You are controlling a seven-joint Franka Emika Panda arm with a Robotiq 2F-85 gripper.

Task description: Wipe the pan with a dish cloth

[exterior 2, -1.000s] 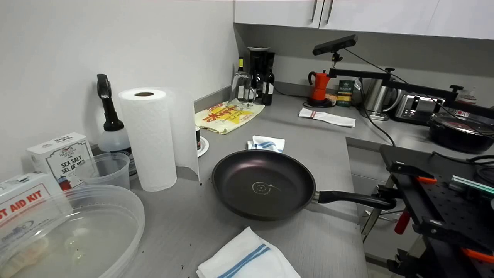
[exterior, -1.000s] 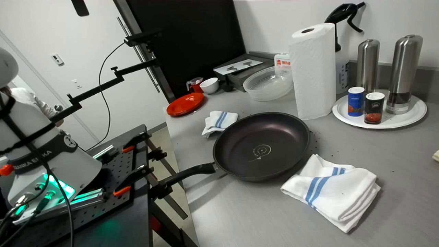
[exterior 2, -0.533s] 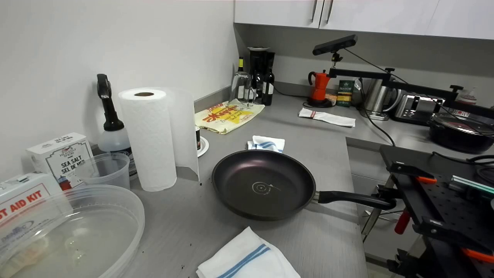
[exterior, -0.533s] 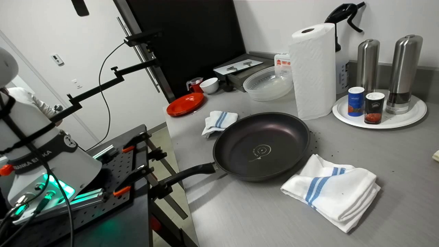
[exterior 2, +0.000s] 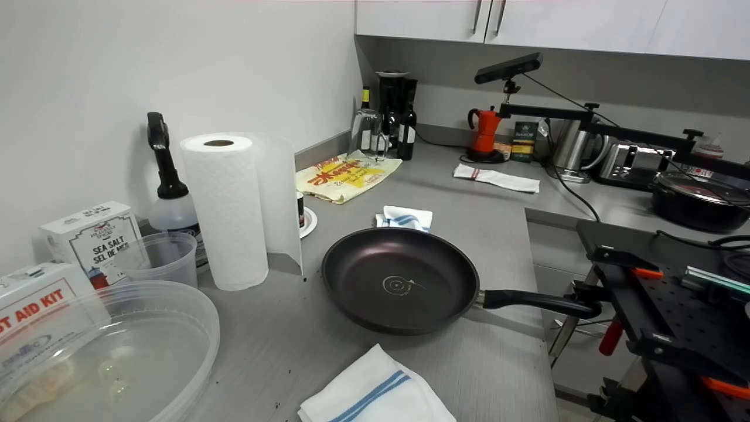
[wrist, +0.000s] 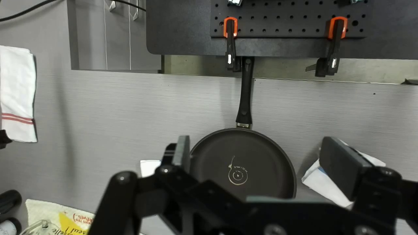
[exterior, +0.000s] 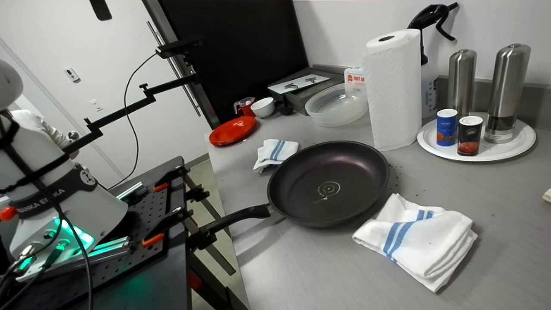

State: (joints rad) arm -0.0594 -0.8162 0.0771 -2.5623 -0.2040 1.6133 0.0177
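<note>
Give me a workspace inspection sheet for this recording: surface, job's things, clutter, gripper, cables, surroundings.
Surface: grey counter, dark specks scattered on it.
Job's things: large round black frying pan, handle overhanging the counter's edge; folded white cloth with blue stripes and another blue-striped white cloth on opposite sides of the pan; cannot tell which one is meant.
Clutter: white paper towel roll; round clear plastic tub; round red dish; round white plate holding tall steel grinders.
Gripper: black two-fingered gripper open, nothing held.
Cables: black cables at the base of the white robot arm.
Surroundings: partly hidden person in white; white overhead cabinets.
</note>
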